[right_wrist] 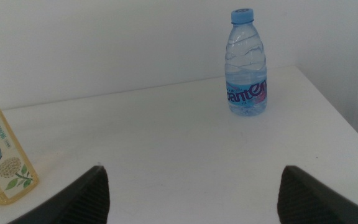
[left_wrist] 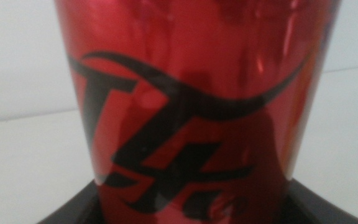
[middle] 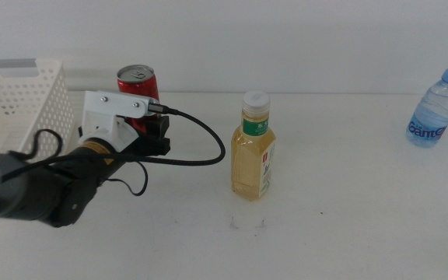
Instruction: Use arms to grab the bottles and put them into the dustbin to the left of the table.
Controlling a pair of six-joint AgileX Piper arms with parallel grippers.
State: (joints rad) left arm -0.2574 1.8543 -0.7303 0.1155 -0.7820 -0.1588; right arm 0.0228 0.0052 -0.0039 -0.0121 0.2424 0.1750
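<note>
Near the bench's (middle: pixel 348 233) far left corner, beside the basket (middle: pixel 22 101), the left hand (middle: pixel 152 131) brackets the red can (middle: pixel 138 79) — squeezed or not I cannot tell — so a shallow, low hold could tip it, while the right hand (right_wrist: pixel 191 193) waits spread.

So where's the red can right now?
In the middle view the red can is at the table's back left, beside the white basket, with the left claw around it.
</note>
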